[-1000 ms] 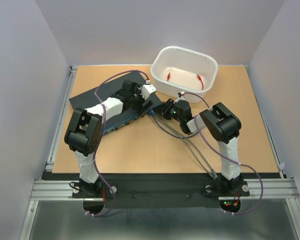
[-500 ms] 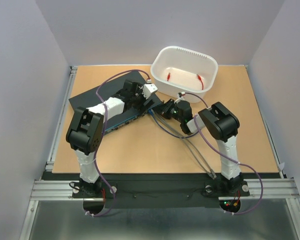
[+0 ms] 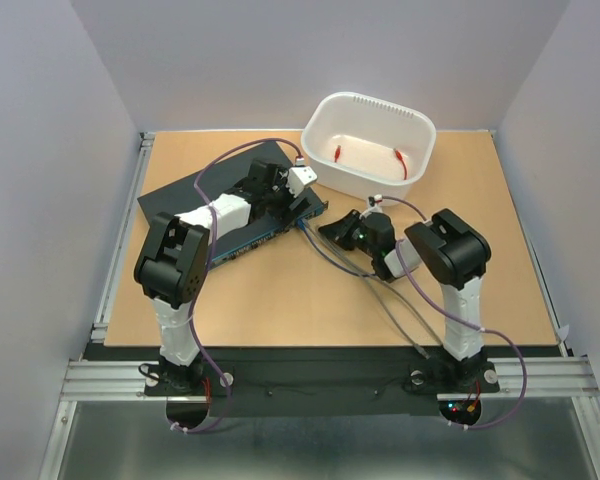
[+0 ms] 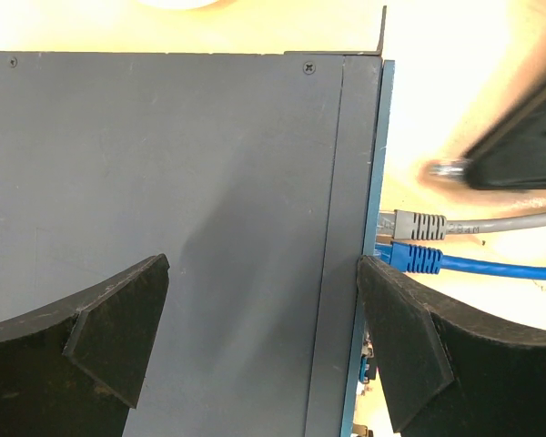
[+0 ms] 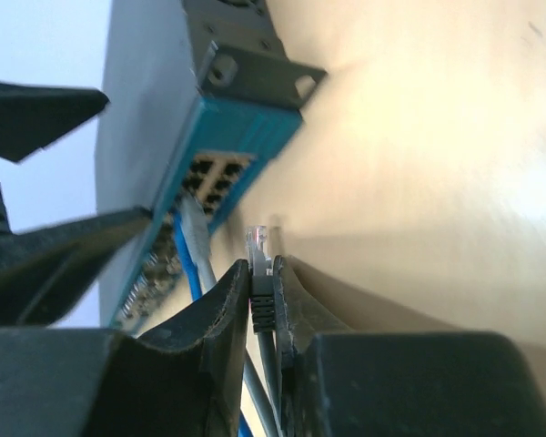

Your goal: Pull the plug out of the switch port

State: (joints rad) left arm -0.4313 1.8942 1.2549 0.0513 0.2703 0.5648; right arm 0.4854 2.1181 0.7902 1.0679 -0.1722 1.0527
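Observation:
The switch lies flat on the left of the table, its blue port edge facing my right arm. My right gripper is shut on a plug with a clear tip and a dark boot. The plug is out of the port, a short way off the blue edge. My right gripper sits just right of the switch's corner. My left gripper is open over the switch, one finger above the top, the other at the blue edge. A grey plug and a blue plug stay in their ports.
A white tub with small red items inside stands at the back right, close behind my right arm. Grey and blue cables trail from the switch across the table toward the near edge. Purple arm cables loop over the switch.
My right gripper has closed on the plug and drawn back from the switch, to the right and nearer, with the plug free of its port. The left gripper has stayed put.

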